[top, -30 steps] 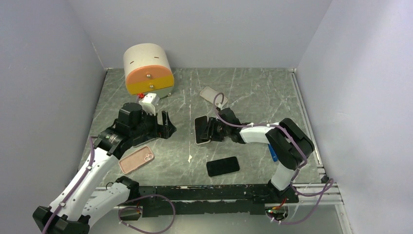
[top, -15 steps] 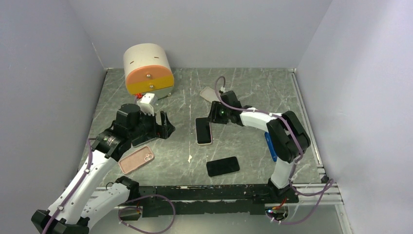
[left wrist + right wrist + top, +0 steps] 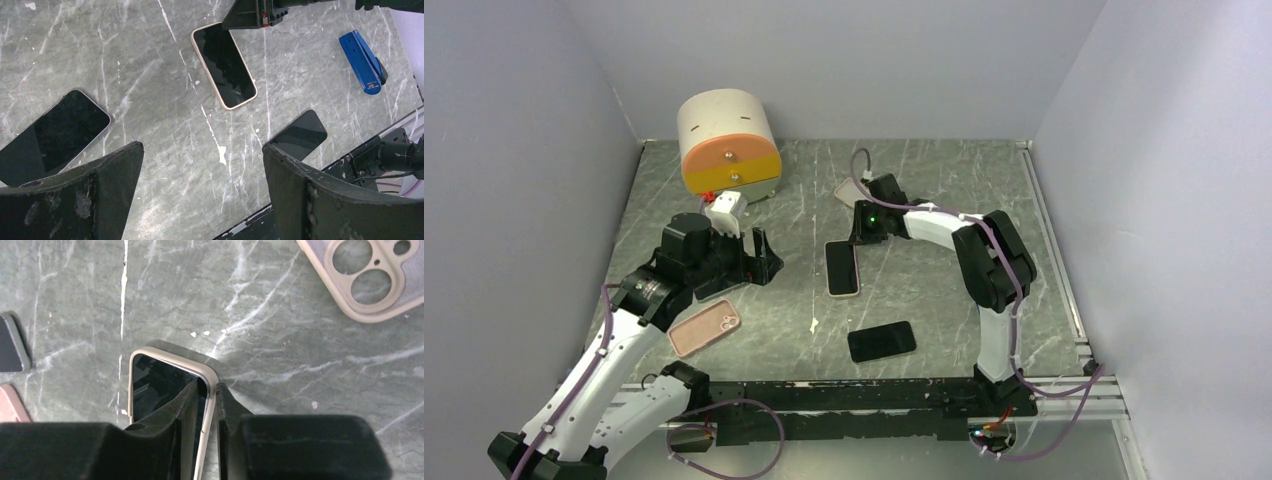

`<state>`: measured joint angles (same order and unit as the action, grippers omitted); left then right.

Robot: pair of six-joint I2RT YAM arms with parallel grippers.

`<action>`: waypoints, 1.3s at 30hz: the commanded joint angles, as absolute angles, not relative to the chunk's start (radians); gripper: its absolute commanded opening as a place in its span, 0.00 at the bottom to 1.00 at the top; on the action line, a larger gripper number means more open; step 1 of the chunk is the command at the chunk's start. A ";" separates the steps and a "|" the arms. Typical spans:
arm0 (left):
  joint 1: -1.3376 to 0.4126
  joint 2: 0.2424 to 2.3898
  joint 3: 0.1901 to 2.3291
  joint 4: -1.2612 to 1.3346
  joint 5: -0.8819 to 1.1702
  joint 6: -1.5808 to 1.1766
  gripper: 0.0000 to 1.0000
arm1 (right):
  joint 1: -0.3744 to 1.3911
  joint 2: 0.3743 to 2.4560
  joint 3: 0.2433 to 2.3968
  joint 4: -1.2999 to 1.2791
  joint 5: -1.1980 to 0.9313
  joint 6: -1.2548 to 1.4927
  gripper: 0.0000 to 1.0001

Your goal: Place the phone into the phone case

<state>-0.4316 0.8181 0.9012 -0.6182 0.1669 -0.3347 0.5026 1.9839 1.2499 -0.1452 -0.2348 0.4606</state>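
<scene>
**Top view.** On the grey-green marbled worktop (image 3: 944,170), the phone (image 3: 841,266) lies screen up near the middle, with the beige phone case (image 3: 844,294) around it. The right gripper (image 3: 856,240) is low at the phone's far end, its arm reaching in from the right. The left gripper (image 3: 769,255) hovers apart to the left, holding nothing. A pink case (image 3: 704,328) lies beside the left arm. A bare black handset (image 3: 881,341) lies near the front edge, apart from the phone. A rounded box (image 3: 729,150) with an orange front stands in the far left corner. A spare case (image 3: 844,188) shows in part behind the right wrist.

**Left wrist view.** The left fingers (image 3: 100,185) are spread wide, with only bare worktop between them. The cased phone (image 3: 224,65) lies beyond them, the right gripper (image 3: 250,12) just beside its far end. The bare black handset (image 3: 299,135) is at lower right, the other black handset (image 3: 50,135) at left, and a blue object (image 3: 364,62) at right.

**Right wrist view.** The right fingers (image 3: 165,420) are nearly together, astride the phone case's (image 3: 170,356) side wall near a corner. One tip is on the screen side and the other outside the rim, pinching it. The rim wraps the phone's (image 3: 155,385) corner where visible. The spare case (image 3: 360,285) is empty, the worktop showing through its camera cut-outs, well apart at top right
</scene>
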 commanded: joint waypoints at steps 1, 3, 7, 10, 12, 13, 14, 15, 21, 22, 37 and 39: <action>-0.436 0.796 0.908 -0.608 0.158 -0.322 0.94 | 0.575 2.040 1.337 -0.361 -0.098 0.398 0.20; -0.436 0.797 0.909 -0.604 0.157 -0.322 0.94 | 0.611 2.062 1.358 -0.418 -0.043 0.406 0.16; -0.434 0.796 0.910 -0.606 0.162 -0.321 0.94 | 0.617 2.064 1.293 -0.401 -0.018 0.447 0.11; -0.434 0.790 0.908 -0.606 0.163 -0.319 0.94 | 0.618 2.078 1.259 -0.397 -0.021 0.458 0.05; -0.434 0.787 0.908 -0.604 0.160 -0.318 0.94 | 0.626 2.080 1.239 -0.387 -0.023 0.459 0.03; -0.434 0.787 0.908 -0.604 0.157 -0.318 0.94 | 0.632 2.081 1.235 -0.390 -0.015 0.458 0.03; -0.434 0.786 0.908 -0.604 0.157 -0.318 0.94 | 0.638 2.082 1.237 -0.397 -0.005 0.457 0.03; -0.434 0.783 0.908 -0.604 0.158 -0.318 0.94 | 0.644 2.088 1.244 -0.403 -0.002 0.456 0.03; -0.434 0.775 0.905 -0.607 0.146 -0.323 0.94 | 0.648 2.062 1.260 -0.390 -0.003 0.458 0.03; -0.434 0.775 0.904 -0.608 0.143 -0.322 0.94 | 0.646 2.045 1.273 -0.391 -0.004 0.461 0.04; -0.434 0.749 0.906 -0.635 0.076 -0.339 0.94 | 0.559 1.837 1.411 -0.456 -0.056 0.529 0.33; -0.434 0.745 0.905 -0.637 0.075 -0.338 0.94 | 0.558 1.808 1.369 -0.475 -0.026 0.580 0.45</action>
<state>-0.4316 0.7635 0.9012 -0.6201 0.1081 -0.3359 0.5713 1.8889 1.3933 -0.4244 -0.0612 0.4976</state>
